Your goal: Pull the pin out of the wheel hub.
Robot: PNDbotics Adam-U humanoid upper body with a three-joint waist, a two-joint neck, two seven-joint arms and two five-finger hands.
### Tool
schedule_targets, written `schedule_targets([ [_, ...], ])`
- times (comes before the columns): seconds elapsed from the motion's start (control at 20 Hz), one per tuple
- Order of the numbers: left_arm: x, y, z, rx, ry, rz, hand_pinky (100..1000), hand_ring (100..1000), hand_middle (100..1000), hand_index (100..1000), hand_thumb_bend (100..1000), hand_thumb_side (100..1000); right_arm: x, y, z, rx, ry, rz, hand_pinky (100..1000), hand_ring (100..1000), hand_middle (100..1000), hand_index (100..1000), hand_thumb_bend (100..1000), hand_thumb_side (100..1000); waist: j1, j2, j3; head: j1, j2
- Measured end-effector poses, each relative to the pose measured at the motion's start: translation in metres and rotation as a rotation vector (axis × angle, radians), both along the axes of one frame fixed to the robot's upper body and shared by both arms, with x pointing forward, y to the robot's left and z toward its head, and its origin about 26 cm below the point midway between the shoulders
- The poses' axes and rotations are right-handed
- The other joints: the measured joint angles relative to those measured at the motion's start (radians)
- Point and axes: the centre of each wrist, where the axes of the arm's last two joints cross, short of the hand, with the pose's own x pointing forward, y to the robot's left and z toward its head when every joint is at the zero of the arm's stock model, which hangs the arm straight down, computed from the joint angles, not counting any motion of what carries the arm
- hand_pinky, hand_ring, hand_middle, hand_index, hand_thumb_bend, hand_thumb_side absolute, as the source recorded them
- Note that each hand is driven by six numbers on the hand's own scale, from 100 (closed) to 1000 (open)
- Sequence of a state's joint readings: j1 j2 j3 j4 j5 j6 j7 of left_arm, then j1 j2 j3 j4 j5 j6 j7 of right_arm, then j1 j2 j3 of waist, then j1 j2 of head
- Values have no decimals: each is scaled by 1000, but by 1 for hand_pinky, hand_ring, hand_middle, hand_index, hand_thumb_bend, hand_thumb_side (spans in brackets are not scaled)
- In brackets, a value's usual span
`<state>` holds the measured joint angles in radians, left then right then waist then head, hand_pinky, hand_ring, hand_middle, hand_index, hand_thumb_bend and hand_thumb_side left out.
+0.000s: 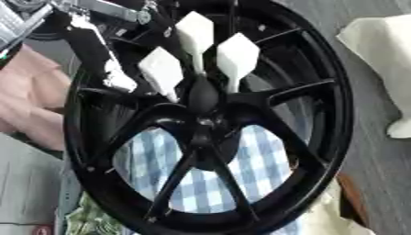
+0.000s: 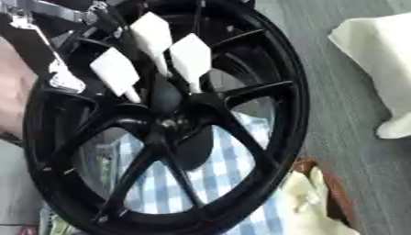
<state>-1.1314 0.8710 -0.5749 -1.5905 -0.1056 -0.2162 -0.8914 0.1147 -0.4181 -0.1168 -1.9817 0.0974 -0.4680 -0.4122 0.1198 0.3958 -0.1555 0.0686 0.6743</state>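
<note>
Right, left eye view: the wheel (image 1: 337, 114) is lying flat over a checked cloth (image 1: 257, 170), with three white flat-headed pins sitting in the hub (image 1: 201, 121). Coming in from upper left, the left hand (image 1: 108, 69) is lying with its silver tip just beside the nearest pin (image 1: 162, 71), apparently not touching it. I can't tell whether it's open or closed. The right hand isn't showing.

Right eye view: the middle pin (image 2: 152, 32) is crowding the right-hand pin, and a white cloth (image 2: 377, 55) is lying well apart. I'm advising taking the flat head across its faces and pulling along the stem line, not sideways, or it's likely binding.
</note>
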Motion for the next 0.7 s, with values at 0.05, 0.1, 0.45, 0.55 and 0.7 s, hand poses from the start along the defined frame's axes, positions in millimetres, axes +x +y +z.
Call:
schedule_targets([
  [0.05, 0, 0, 0, 0, 1, 0, 849, 783, 695, 846, 332, 353, 0, 0, 0, 1, 0, 0, 794, 691, 626, 715, 100, 412, 0, 0, -1, 0, 0],
  [0.1, 0, 0, -1, 0, 1, 0, 836, 767, 662, 821, 313, 336, 0, 0, 0, 2, 0, 0, 794, 691, 626, 715, 100, 412, 0, 0, -1, 0, 0],
  [0.45, 0, -2, -2, -15, 14, -20, 791, 654, 511, 671, 250, 316, 0, 0, 0, 7, 1, -1, 794, 691, 626, 716, 100, 413, 0, 0, -3, 4, -1],
  [0.55, 0, -3, -2, -19, 19, -27, 779, 626, 477, 624, 223, 305, 0, 0, 0, 7, 1, -1, 794, 691, 626, 716, 100, 414, 0, 0, -3, 4, -1],
  [0.7, -1, -3, -3, -22, 27, -34, 747, 575, 422, 503, 173, 264, 0, 0, 0, 10, 1, -3, 794, 690, 626, 717, 100, 415, 0, 0, -3, 5, -1],
])
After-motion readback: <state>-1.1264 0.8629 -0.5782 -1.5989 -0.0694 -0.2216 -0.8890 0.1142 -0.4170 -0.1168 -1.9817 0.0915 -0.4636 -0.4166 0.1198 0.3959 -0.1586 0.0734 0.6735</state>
